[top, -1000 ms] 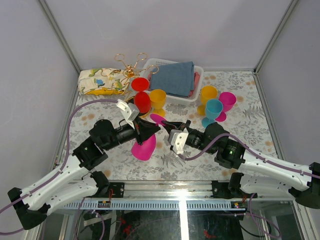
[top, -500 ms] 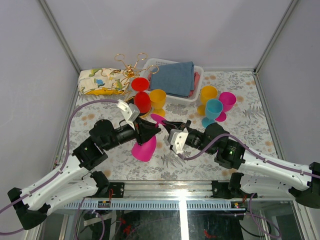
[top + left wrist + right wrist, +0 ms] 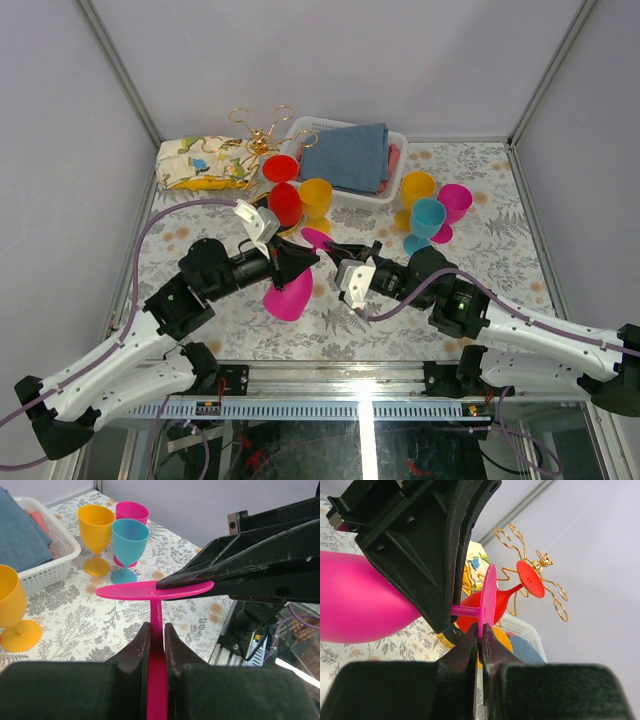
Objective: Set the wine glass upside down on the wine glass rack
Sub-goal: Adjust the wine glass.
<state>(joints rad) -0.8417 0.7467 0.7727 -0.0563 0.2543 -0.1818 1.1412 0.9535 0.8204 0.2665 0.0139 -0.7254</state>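
So the left tool [image 3: 156, 630] was clamped on the stem of the magenta plastic wine glass [image 3: 288, 296], right tool [image 3: 480, 631] pinching its foot.

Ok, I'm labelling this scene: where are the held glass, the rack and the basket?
held glass [image 3: 130, 591]: left wrist view, on its foot.
rack [image 3: 264, 137]: top view, on the central wire knot.
basket [image 3: 50, 567]: left wrist view, on its side wall.

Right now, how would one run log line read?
left gripper: shut on magenta plastic wine glass, stem | right gripper: shut on its flat foot | gold wire rack: glass not there yet
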